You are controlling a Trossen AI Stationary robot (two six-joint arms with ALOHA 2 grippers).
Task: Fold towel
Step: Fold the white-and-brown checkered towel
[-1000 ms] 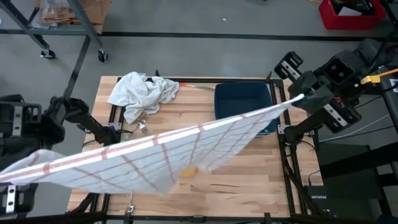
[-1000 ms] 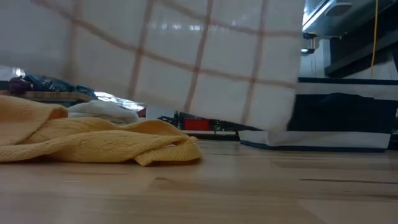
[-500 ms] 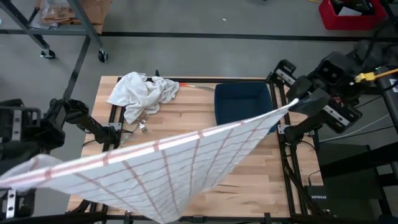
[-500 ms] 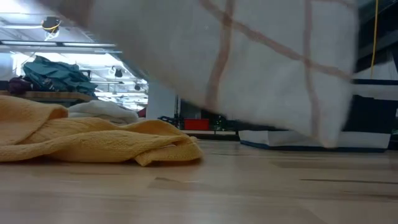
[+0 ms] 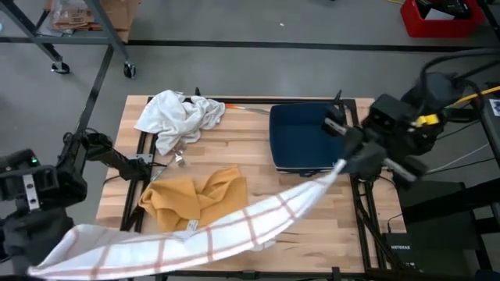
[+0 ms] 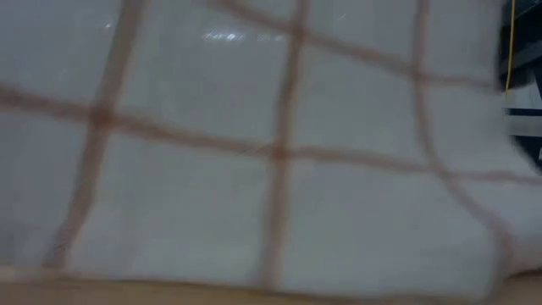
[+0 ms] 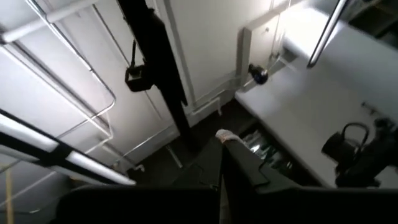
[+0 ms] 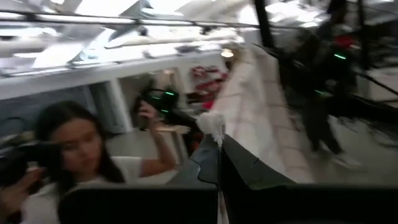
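1. We see a white towel with reddish check lines (image 5: 195,234) stretched in the air between two arms, slung across the front of the wooden table (image 5: 258,148) from front-left to the right side.

2. The left gripper (image 5: 39,261) sits off the table's front-left corner — fingers pinched tight on one corner of the towel; a bit of white cloth pokes out between them in the left wrist view (image 7: 225,135).

3. The right gripper (image 5: 341,165) hangs over the table's right edge, just beside the blue bin (image 5: 301,136), clamped on the opposite corner. In the right wrist view the cloth (image 8: 249,118) runs away from the fingers in a taut strip.

4. In the low view the checked cloth (image 6: 271,152) fills nearly the whole picture, close to the camera.

5. On the table, below the span: a crumpled yellow cloth (image 5: 199,195) at centre-left, a bunched white cloth (image 5: 178,117) toward the back-left corner.

6. A person (image 8: 68,155) shows in the room beyond, per the right wrist view, w/ a hand raised by the head.
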